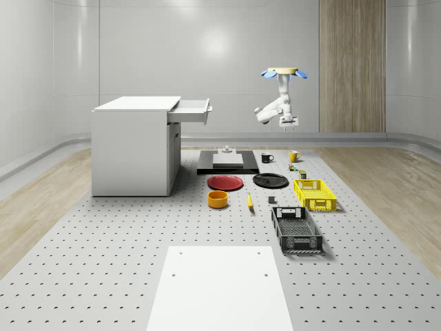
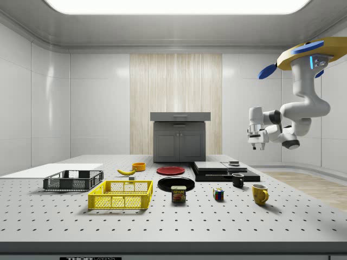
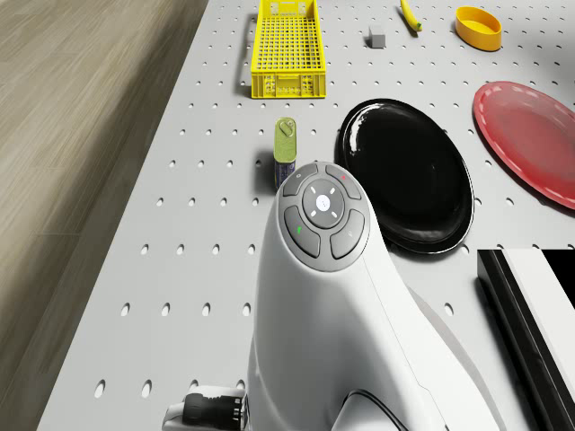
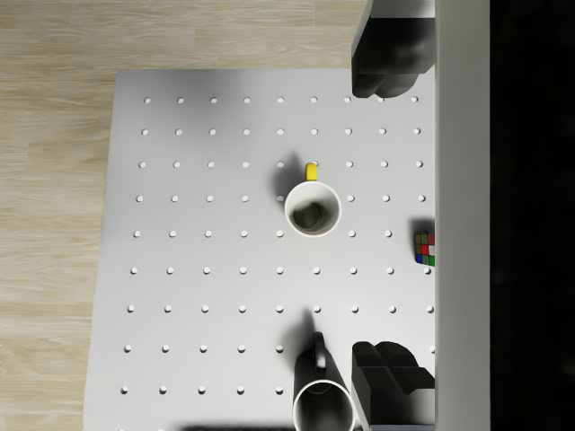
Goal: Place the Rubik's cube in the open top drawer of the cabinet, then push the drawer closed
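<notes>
Above the table's far right corner: drone (image 1: 283, 72) hovers high, over the mugs, well apart from the cabinet (image 1: 135, 146).
Arm pose: hangs from the drone, bends back on itself like an elbow in side view, wrist turned so the gripper (image 2: 258, 142) points down.
Gripper state: released, the two fingers (image 4: 388, 56) stand wide apart at opposite edges of wrist view, nothing between them but table (image 4: 207, 296) and the Rubik's cube below.
Gripper height: well above the table in whole-scene view (image 1: 290, 125), touching nothing.
Rubik's cube: on the table, just beside the spam can (image 2: 178, 193) and near the yellow mug (image 2: 259, 193) in side view (image 2: 218, 194); between the gripper's fingers in wrist view (image 4: 424, 248).
Wrist view extra: looks straight down into the yellow mug (image 4: 313, 206), handle visible; black mug (image 4: 322, 402) at picture edge.
Drone view extra: arm's button panel (image 3: 324, 215) close up, black plate (image 3: 409, 175), red plate (image 3: 530, 126), yellow crate (image 3: 287, 49), can (image 3: 286, 148) below it.
Whole-scene view extra: top drawer (image 1: 191, 110) pulled out, open; cabinet at that view's left.
Side view extra: cabinet seen front-on at the back, banana (image 2: 126, 171), black crate (image 2: 73, 180).
</notes>
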`<state>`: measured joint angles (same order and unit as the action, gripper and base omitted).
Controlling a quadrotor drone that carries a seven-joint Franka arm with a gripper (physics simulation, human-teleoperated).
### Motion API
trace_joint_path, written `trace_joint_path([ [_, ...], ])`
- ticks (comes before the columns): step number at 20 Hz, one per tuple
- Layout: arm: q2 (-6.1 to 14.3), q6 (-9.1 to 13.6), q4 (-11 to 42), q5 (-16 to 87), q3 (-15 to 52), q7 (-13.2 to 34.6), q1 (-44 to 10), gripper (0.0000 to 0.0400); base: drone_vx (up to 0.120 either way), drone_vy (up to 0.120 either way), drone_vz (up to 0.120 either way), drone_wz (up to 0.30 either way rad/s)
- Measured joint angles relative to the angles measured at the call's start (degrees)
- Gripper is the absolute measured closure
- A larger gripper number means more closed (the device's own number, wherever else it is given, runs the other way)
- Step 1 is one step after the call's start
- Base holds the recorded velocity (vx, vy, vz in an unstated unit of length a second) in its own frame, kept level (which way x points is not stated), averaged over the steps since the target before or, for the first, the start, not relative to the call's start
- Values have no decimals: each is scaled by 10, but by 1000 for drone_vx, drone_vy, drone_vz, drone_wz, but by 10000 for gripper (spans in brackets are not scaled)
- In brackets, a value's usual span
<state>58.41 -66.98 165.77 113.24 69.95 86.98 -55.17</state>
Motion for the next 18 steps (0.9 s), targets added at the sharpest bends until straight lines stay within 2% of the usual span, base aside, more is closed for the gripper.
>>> trace_joint_path([
  [7, 27, -1, 2, 3, 19, 25, -35, 0, 120, 0, -120, 0],
  [12, 44, -11, 1, -3, 27, 35, -47, 0, 120, -96, -120, 0],
  [18, 62, -25, 0, -12, 35, 43, -57, 0, 120, -27, -120, 0],
])
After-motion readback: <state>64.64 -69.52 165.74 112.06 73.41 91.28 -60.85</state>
